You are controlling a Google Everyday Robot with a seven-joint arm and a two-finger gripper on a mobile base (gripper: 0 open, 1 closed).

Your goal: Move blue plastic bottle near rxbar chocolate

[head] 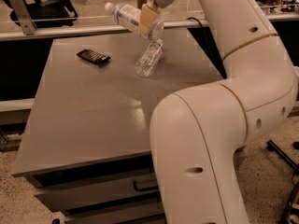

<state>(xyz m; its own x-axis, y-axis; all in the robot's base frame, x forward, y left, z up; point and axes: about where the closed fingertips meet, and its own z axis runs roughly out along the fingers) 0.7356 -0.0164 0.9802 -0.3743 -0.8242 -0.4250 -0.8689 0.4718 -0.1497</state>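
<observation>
My gripper is at the back of the table, shut on the blue plastic bottle. The bottle hangs in the air, nearly level, with its white cap pointing left and its pale blue-and-white label showing. The rxbar chocolate, a flat black bar with light lettering, lies on the grey table at the back left, lower and left of the held bottle. A smaller clear bottle lies on its side on the table just below the gripper.
My large white arm fills the right half of the view and hides the table's right front corner. A glass rail runs behind the table's back edge. Drawers sit below the table's front edge.
</observation>
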